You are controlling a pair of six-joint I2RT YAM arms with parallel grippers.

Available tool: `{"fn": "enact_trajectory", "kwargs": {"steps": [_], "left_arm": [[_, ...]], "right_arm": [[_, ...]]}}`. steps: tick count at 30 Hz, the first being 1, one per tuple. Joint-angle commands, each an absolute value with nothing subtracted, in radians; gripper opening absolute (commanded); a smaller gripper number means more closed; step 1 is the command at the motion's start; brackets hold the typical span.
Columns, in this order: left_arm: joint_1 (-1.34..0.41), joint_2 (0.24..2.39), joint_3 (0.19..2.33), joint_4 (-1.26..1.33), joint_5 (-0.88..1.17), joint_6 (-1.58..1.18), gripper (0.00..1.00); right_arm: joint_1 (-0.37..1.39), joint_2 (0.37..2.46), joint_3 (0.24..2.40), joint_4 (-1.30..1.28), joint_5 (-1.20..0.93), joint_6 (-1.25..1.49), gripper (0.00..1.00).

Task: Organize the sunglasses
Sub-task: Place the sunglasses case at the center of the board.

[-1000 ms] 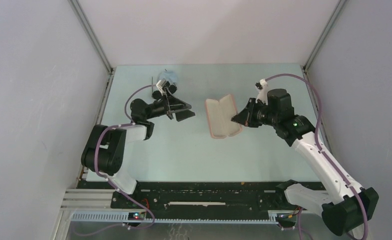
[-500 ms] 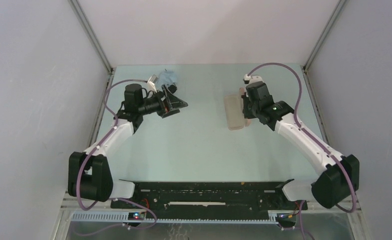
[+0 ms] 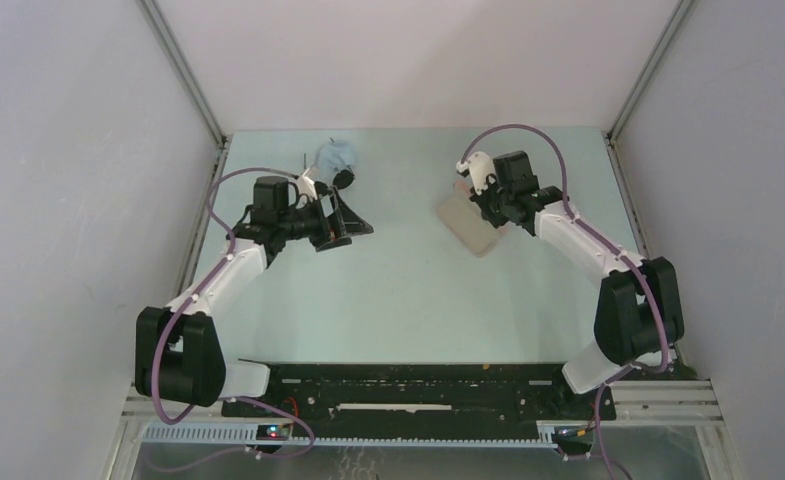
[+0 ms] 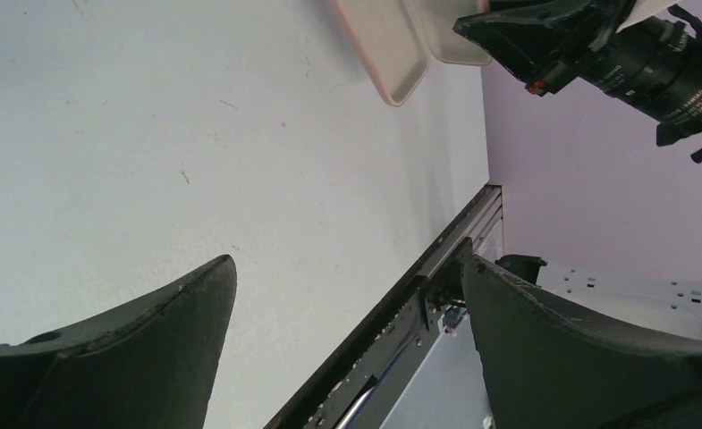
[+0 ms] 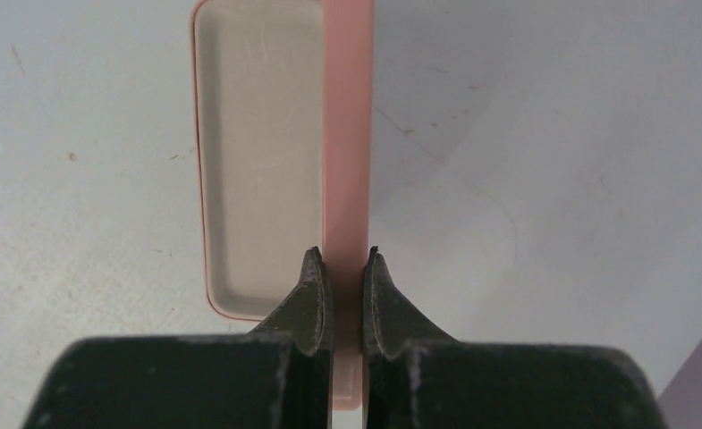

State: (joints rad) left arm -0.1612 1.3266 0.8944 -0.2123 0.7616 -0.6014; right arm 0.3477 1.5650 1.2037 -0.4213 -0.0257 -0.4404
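The sunglasses [image 3: 344, 178] show as a small dark round lens at the back left, touching the light blue cloth [image 3: 333, 155]; the rest of them is hard to make out. My left gripper [image 3: 346, 216] [image 4: 347, 264] hovers just in front of them, open and holding nothing. The pink case [image 3: 473, 222] [image 5: 257, 152] [image 4: 384, 45] is held open above the table at the back right, its pale inside facing up. My right gripper [image 3: 488, 205] [image 5: 347, 259] is shut on the case's raised pink edge.
The black rail [image 3: 418, 380] with the arm bases runs along the near edge of the table. Metal frame posts [image 3: 183, 70] and grey walls close in the left, right and back sides.
The right arm has carried the open case backward and to the right and turned it to a slant. The left arm has shifted its pose, its gripper staying open near the sunglasses.
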Motion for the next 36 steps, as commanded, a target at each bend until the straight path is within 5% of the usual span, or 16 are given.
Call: {"fn": "enact_trajectory", "kwargs": {"steps": [1, 13, 15, 18, 30, 31, 32, 36], "left_arm": [[-0.163, 1.309, 0.935, -0.221, 0.783, -0.553, 1.00], [-0.163, 1.305, 0.922, -0.224, 0.808, -0.531, 1.00], [-0.163, 1.302, 0.919, -0.226, 0.807, -0.529, 1.00], [-0.163, 1.298, 0.920, -0.227, 0.808, -0.530, 1.00], [-0.163, 1.273, 0.966, -0.283, 0.735, -0.501, 1.00], [-0.162, 1.267, 0.972, -0.286, 0.718, -0.503, 1.00], [-0.161, 1.265, 0.982, -0.294, 0.697, -0.504, 1.00], [-0.154, 1.266, 1.038, -0.336, 0.570, -0.530, 1.00]], "right_arm": [[0.323, 1.588, 1.234, -0.344, -0.140, -0.615, 0.00], [0.327, 1.733, 1.235, -0.337, -0.147, -0.587, 0.06], [0.324, 1.729, 1.234, -0.329, -0.142, -0.579, 0.12], [0.321, 1.710, 1.234, -0.314, -0.128, -0.570, 0.57], [0.327, 1.450, 1.234, -0.214, -0.031, -0.506, 0.65], [0.334, 1.417, 1.234, -0.215, -0.020, -0.501, 0.85], [0.343, 1.395, 1.234, -0.219, -0.008, -0.497, 0.90], [0.408, 1.326, 1.232, -0.237, 0.091, -0.416, 0.91]]}}
